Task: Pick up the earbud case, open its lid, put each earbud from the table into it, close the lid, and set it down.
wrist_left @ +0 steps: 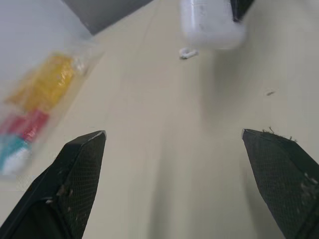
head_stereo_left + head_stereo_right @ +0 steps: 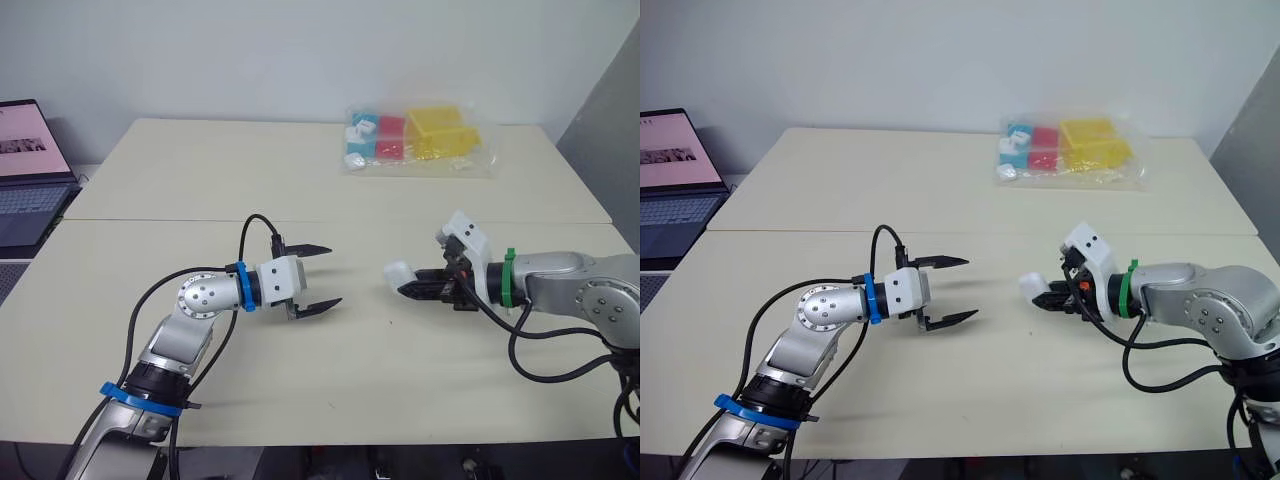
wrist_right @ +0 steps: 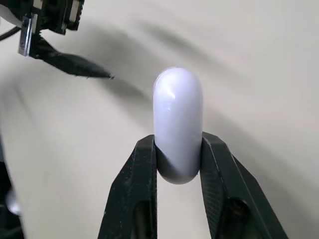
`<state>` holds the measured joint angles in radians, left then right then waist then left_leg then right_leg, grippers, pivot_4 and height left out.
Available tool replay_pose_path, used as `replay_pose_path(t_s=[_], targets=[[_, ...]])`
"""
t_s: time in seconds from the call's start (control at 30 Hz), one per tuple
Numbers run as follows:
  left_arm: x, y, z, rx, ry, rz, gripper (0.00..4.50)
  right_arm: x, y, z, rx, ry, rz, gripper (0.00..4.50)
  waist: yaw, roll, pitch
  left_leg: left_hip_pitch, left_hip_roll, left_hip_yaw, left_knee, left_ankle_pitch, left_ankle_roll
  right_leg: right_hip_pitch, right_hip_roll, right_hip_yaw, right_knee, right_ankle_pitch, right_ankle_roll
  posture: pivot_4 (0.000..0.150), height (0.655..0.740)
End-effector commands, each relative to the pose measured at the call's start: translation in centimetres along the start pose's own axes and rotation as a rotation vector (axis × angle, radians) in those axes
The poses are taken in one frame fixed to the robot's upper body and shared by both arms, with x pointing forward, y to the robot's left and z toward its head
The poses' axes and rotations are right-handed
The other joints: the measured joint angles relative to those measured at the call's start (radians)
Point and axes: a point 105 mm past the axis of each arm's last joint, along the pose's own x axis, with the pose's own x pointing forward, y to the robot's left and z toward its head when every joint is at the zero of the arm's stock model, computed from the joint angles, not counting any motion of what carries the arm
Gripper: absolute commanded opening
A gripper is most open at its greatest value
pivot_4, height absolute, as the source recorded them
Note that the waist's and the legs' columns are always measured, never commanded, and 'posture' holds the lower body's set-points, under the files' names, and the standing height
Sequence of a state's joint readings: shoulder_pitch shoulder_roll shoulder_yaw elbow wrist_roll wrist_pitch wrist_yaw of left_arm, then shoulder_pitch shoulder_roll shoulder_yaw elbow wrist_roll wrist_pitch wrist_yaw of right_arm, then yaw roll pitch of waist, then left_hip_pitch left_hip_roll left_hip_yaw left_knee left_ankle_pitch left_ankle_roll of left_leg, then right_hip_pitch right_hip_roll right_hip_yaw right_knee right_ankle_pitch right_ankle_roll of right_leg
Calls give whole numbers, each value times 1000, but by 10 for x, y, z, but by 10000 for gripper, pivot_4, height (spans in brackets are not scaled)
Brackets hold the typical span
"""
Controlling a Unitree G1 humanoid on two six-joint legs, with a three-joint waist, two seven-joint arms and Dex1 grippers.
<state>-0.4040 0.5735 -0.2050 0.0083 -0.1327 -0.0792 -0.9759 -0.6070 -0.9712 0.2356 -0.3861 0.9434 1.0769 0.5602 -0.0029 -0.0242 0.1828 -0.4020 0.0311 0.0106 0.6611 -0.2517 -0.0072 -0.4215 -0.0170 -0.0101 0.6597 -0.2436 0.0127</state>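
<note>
The right hand (image 2: 412,287) is clenched on the white earbud case (image 3: 178,114). The case is pinched at one end between the two black fingers (image 3: 142,169), and its rounded other end projects toward the left hand (image 2: 332,276). The case is held just above the surface (image 2: 200,170), right of the middle and nearer the front edge. The left hand is spread wide and grasps nothing, and it faces the case across bare surface. A small white piece (image 1: 187,52) is seen beside the case; what it is cannot be told. A clear bag (image 2: 415,140) of yellow, red and blue pieces is laid near the far edge. A laptop (image 2: 25,160) is seen beyond the left edge.
</note>
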Motion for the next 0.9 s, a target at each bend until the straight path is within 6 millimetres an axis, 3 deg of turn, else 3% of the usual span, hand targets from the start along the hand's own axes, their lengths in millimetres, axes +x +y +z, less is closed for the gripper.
replay_pose_path(t_s=[0.03, 0.2, 0.5, 0.67, 0.9], targets=[[6, -2, 20, -189, 18, -51, 45000, -10, -2, 7, -318, 81, -30, 7478, 1, 0, 0, 0, 0, -1, 0, 0, 0, 0, 0, 0, 0, 0, 0, 1500, 7400], [17, -12, 38, -262, 72, -131, 45000, -14, -4, 5, -619, 211, -38, 7478, 0, 0, 1, 0, -1, 0, 0, 0, 0, 0, 0, -1, -1, 0, 0, 1500, 7400], [52, -27, 59, -265, 61, -200, 45000, -8, 5, 16, -707, 194, 15, 7478, 1, 0, 1, 0, -2, 0, 2, 0, 0, 1, 0, -1, 1, 0, 0, 1500, 7400], [60, -24, 68, -298, 16, -201, 45000, -7, 7, 19, -726, 193, 32, 7478, 0, 0, 1, 1, -2, 0, 2, 0, 0, 1, 0, 0, 1, 0, 0, 1500, 7400], [67, -23, 64, -259, 34, -211, 45000, -6, 11, 27, -745, 189, 50, 7478, 0, 0, 1, 1, -2, 0, 2, 0, 0, 1, 0, 0, 2, 0, 0, 1500, 7400]])
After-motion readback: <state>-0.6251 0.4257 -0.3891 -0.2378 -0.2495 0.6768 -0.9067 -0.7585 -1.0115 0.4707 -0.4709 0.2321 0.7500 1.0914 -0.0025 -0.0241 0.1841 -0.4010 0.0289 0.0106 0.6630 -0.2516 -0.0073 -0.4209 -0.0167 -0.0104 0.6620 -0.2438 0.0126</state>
